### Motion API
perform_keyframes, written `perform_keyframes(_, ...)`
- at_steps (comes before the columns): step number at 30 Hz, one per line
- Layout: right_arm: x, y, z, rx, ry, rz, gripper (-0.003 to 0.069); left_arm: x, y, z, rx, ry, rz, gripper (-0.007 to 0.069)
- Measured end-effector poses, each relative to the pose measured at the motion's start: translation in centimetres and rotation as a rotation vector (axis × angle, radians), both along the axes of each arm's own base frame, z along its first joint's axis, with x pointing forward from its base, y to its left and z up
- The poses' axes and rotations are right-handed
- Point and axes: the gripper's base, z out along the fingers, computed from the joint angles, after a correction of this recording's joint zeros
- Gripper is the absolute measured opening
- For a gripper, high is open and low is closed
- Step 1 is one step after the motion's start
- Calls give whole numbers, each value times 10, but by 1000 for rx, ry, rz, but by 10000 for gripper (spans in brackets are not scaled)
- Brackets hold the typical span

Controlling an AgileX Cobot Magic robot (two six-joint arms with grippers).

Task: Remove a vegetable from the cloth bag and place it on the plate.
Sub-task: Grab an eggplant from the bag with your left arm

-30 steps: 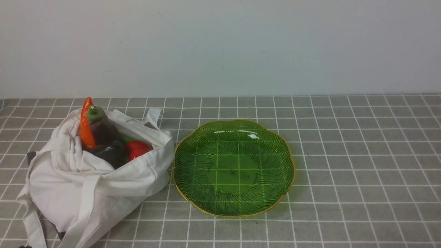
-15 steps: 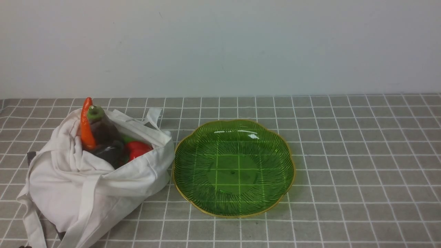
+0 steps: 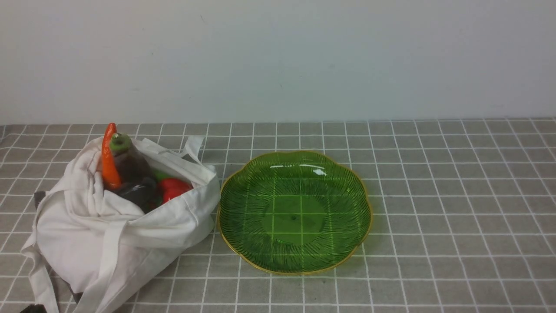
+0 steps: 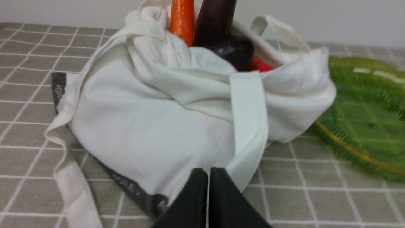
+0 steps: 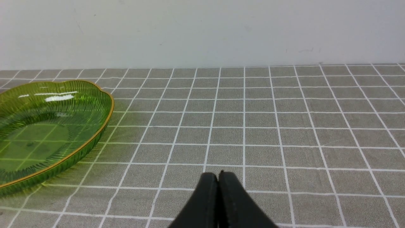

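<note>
The white cloth bag [image 3: 117, 226] lies at the left, mouth open upward. The long dark eggplant [image 3: 128, 163] with its pale green stem end stands in it beside an orange carrot [image 3: 108, 158]. The green plate [image 3: 295, 211] sits empty just right of the bag. In the left wrist view the bag [image 4: 152, 120] fills the middle, the eggplant [image 4: 213, 22] pokes out, and my left gripper [image 4: 208, 172] is shut, close to the bag's near side. My right gripper [image 5: 218, 175] is shut and empty over the cloth, right of the plate [image 5: 101, 133].
A rounder dark purple vegetable [image 3: 139, 193] and a red pepper [image 3: 173, 188] also lie in the bag's mouth. Long white straps [image 3: 102, 269] trail toward the front edge. A grey checked cloth [image 3: 456, 217] covers the table; a pale wall stands behind.
A dark tip of my left gripper has come a little further into the front view's lower left corner. Bag, vegetables and plate have not moved.
</note>
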Motion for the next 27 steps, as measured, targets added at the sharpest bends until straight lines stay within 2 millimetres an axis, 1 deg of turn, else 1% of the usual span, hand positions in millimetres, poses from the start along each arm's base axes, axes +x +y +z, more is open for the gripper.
perform_keyframes(1,0,0,0,0,0,0,-15,0,-1,2,-53,-11,4,-5)
perform_keyframes(2,0,0,0,0,0,0,-15,0,-1,2,-70,-16,5,-5)
perform_keyframes(4,0,0,0,0,0,0,-15,1,-2,9,-211,-66,18,-5)
perform_keyframes(6,0,0,0,0,0,0,-15,2,-2,12,-278,-100,28,-5)
perform_keyframes(7,0,0,0,0,0,0,-15,3,-1,18,-358,-155,43,-5)
perform_keyframes(8,0,0,0,0,0,0,-15,3,0,20,-380,-174,49,-5)
perform_keyframes(9,0,0,0,0,0,0,-15,3,4,30,-483,-289,85,-5)
perform_keyframes(10,0,0,0,0,0,0,-15,3,7,34,-518,-336,101,-5)
perform_keyframes(12,0,0,0,0,0,0,-15,-2,15,56,-624,-507,144,-5)
perform_keyframes(13,0,0,0,0,0,0,-15,-3,16,61,-633,-537,146,-5)
perform_keyframes(15,0,0,0,0,0,0,-15,-19,20,109,-637,-721,127,-5)
perform_keyframes(16,0,0,0,0,0,0,-15,-20,20,113,-623,-732,124,-5)
perform_keyframes(17,0,0,0,0,0,0,-15,-26,20,129,-601,-770,109,-5)
perform_keyframes(18,0,0,0,0,0,0,-15,-37,17,162,-503,-812,77,-5)
perform_keyframes(19,0,0,0,0,0,0,-15,-41,14,180,-427,-797,53,-5)
perform_keyframes(20,0,0,0,0,0,0,-15,-41,9,195,-333,-739,20,-5)
perform_keyframes(21,0,0,0,0,0,0,-15,-38,4,208,-261,-671,-12,-5)
perform_keyframes(23,0,0,0,0,0,0,-15,-25,-4,227,-151,-502,-76,-5)
perform_keyframes(24,0,0,0,0,0,0,-15,-15,-9,232,-101,-384,-111,-5)
perform_keyframes(25,0,0,0,0,0,0,-15,-12,-10,230,-83,-338,-123,-5)
perform_keyframes(26,0,0,0,0,0,0,-15,10,-15,233,-16,-140,-160,-5)
perform_keyframes(27,0,0,0,0,0,0,-15,10,-15,231,-8,-122,-163,-5)
